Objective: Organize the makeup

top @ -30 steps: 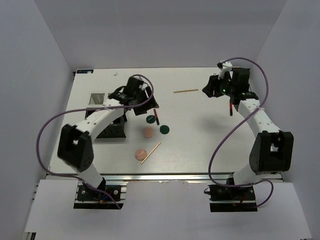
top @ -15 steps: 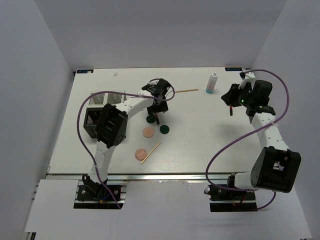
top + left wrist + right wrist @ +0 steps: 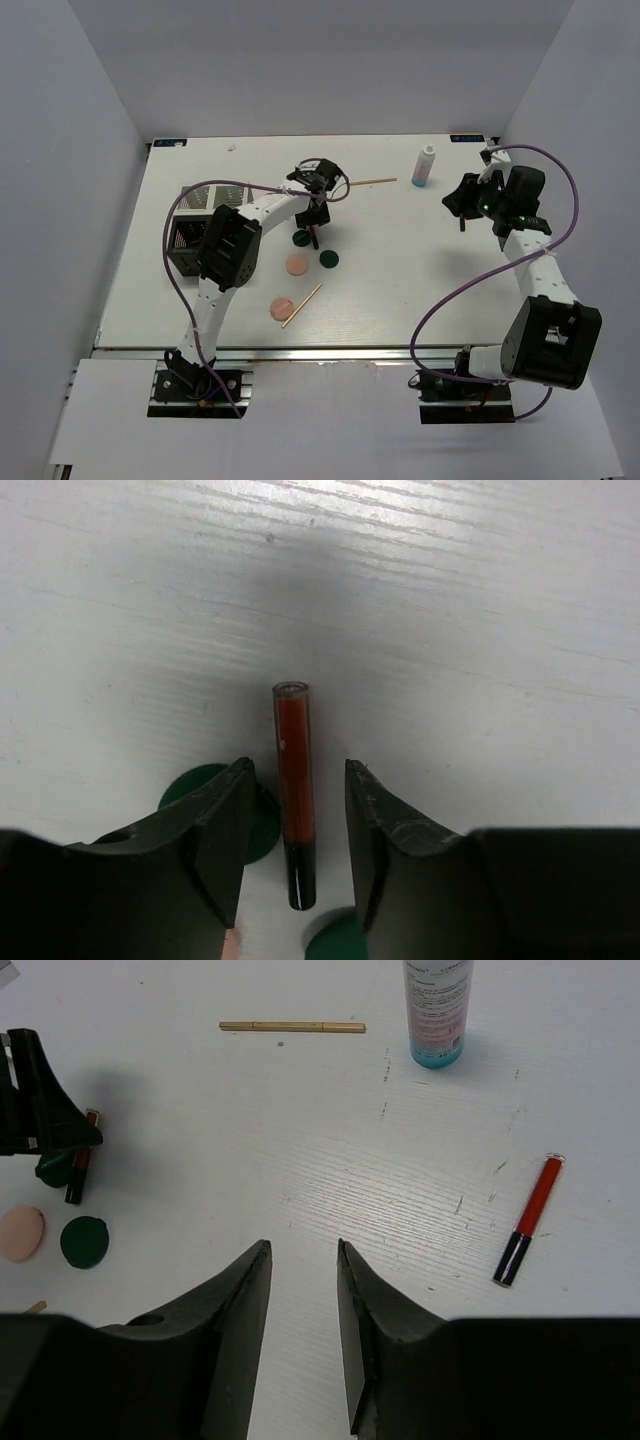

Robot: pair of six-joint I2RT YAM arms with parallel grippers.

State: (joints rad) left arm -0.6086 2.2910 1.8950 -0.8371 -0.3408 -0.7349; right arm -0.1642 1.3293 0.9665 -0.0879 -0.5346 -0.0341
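**A:** Where is the left gripper (image 3: 297,775)?

**B:** It is low over the thin black-and-red stick (image 3: 294,790). This stick lies flat on the white wooden table (image 3: 480,630), between the two fingers. The jaws are apart, with a gap on each side of the stick, so nothing is gripped.

**A:** What lies around this stick?

**B:** One dark green disc (image 3: 188,786) is just beside it, partly hidden by a finger. I cannot tell if they touch. The second dark green disc (image 3: 328,259) is near, with a round peach-pink disc (image 3: 297,264) beside it. The other peach-pink disc (image 3: 282,308) lies closer to the arm bases, just beside a thin wooden stick (image 3: 301,305).

**A:** And the right gripper (image 3: 302,1250)?

**B:** Its jaws are also apart and nothing is between them, only bare table below. A second black-and-red stick (image 3: 530,1222) lies near it. The small white bottle with a blue bottom (image 3: 437,1010) stands upright farther away, and a second wooden stick (image 3: 292,1027) lies beside the bottle.

**A:** The organizer?

**B:** The black compartmented organizer box (image 3: 183,245) is at the left side of the table, partly behind the left arm. I cannot tell what is inside.
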